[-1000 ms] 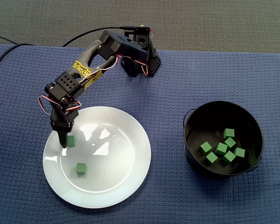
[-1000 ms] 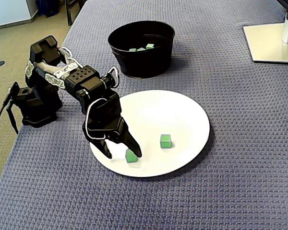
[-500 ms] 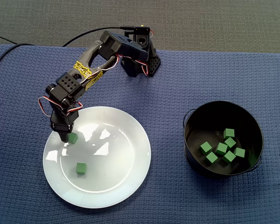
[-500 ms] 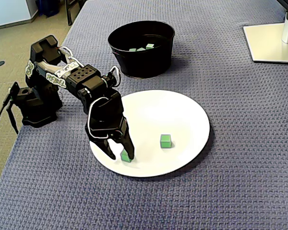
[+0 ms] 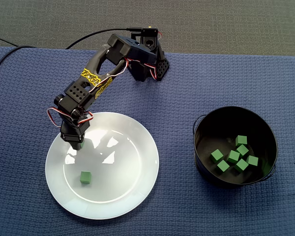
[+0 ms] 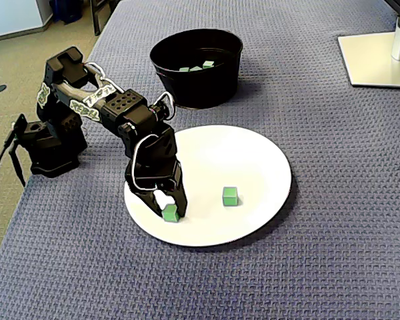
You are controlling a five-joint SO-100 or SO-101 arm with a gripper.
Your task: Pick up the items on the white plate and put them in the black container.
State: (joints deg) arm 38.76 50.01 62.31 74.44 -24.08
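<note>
The gripper (image 6: pixel 170 215) is pinching a green cube (image 6: pixel 169 212) between its two fingers, low over the white plate (image 6: pixel 243 150), on the side nearest the arm's base. A second green cube (image 5: pixel 85 177) is lying loose on the plate, apart from the gripper. Several more green cubes (image 5: pixel 233 157) are sitting inside the black container (image 5: pixel 201 152), well apart from the plate.

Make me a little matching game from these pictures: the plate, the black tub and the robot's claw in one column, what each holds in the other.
Things:
1. white plate
2. black container
3. gripper

What it holds:
a. shut on one green cube
b. a loose cube lies on it
c. several cubes inside it

Pairs: 1-b, 2-c, 3-a.
</note>
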